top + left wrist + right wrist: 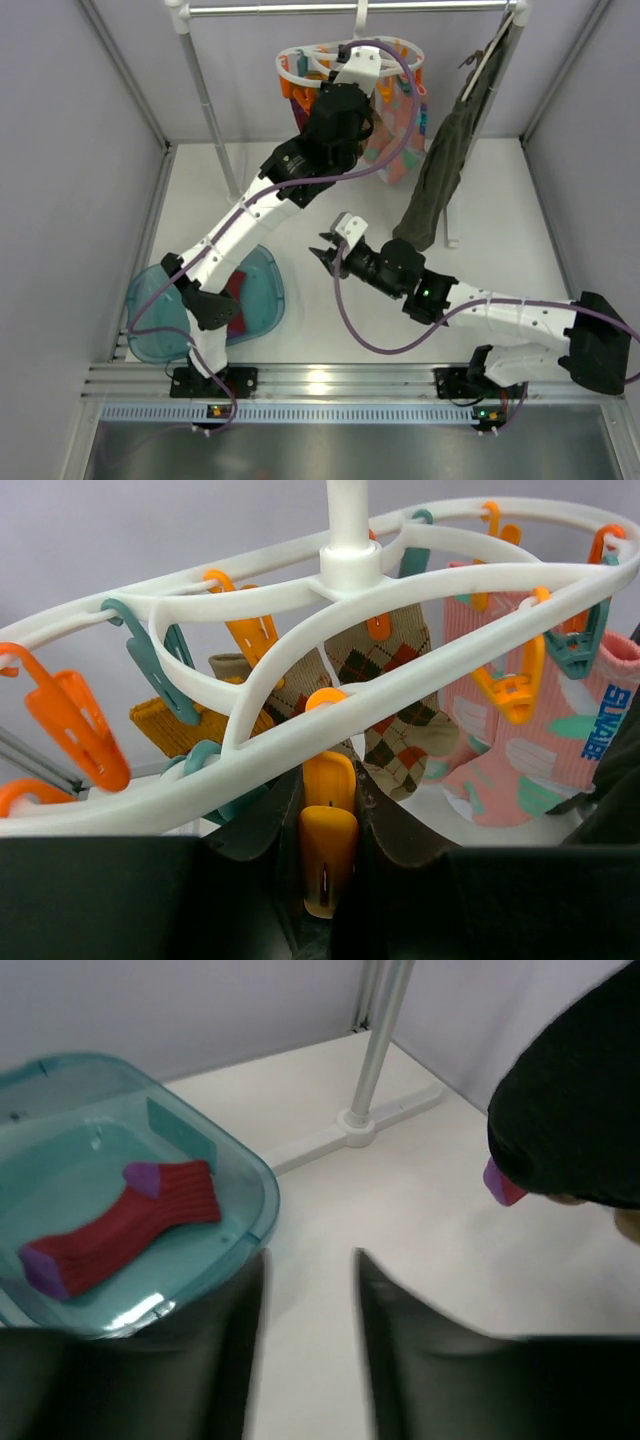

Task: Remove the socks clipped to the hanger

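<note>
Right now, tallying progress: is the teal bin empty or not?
Not empty: one red sock lies inside the teal bin.

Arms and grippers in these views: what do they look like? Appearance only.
The left arm and right arm both have white tubular links, black joint housings and a purple cable looped alongside. The left gripper and right gripper have dark, flat fingers. A green light glows on a black joint of the right arm.
</note>
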You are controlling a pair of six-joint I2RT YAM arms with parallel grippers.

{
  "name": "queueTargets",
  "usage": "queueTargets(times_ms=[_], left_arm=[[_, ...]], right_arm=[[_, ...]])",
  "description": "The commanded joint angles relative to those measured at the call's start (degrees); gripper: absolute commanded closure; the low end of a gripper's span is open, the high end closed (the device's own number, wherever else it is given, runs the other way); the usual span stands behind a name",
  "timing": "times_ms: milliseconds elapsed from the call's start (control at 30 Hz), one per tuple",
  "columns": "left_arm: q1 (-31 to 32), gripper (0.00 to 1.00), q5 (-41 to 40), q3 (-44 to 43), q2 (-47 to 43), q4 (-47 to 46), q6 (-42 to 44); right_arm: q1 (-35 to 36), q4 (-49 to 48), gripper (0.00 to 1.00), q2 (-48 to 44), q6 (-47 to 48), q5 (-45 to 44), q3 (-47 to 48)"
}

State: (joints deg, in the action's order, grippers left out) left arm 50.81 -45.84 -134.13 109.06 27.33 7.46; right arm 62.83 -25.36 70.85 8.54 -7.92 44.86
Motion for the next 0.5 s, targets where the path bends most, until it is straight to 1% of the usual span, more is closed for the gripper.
queueTargets(times_ms=[0,33,67,133,167,233,267,433,467], left_arm=[[-0.1,1.0,2.2,2.4,-5.5,-2.1,-2.7],[-0.1,1.0,2.4,3.2,-6.2,-2.1,-2.8],[-0.1,1.0,2.4,3.6,-6.6,-2.1,-2.8],[-0.1,1.0,2.9,4.4,-7.3,-2.0,-3.1],[-0.1,1.0,3.1,4.6,-7.6,-2.1,-3.2],[-0.1,1.0,3.9,5.2,-8.3,-2.0,-4.0],[-0.1,1.0,4.2,5.7,-8.7,-2.1,-4.7],[-0.1,1.0,6.1,7.1,-10.2,-2.0,-6.6],[-0.1,1.0,6.6,7.3,-10.5,-2.1,-6.8]], right_arm=[[-1.6,0.3,0.39,-5.6,-1.9,-2.0,0.5],[-2.6,3.4,0.36,-6.9,-2.4,-0.2,0.8],[-5.1,4.5,0.34,-9.1,-3.1,1.2,1.3],[-8.2,7.0,0.24,-11.1,-5.1,6.4,2.4],[-11.1,7.7,0.19,-11.9,-5.5,7.6,2.9],[-13.9,8.9,0.14,-11.4,-6.0,11.6,5.9],[-15.9,10.5,0.13,-10.4,-5.6,14.1,7.2],[-18.4,12.8,0.12,-5.6,-2.7,16.0,17.1],[-18.8,13.5,0.12,-3.5,-2.4,16.5,18.8]])
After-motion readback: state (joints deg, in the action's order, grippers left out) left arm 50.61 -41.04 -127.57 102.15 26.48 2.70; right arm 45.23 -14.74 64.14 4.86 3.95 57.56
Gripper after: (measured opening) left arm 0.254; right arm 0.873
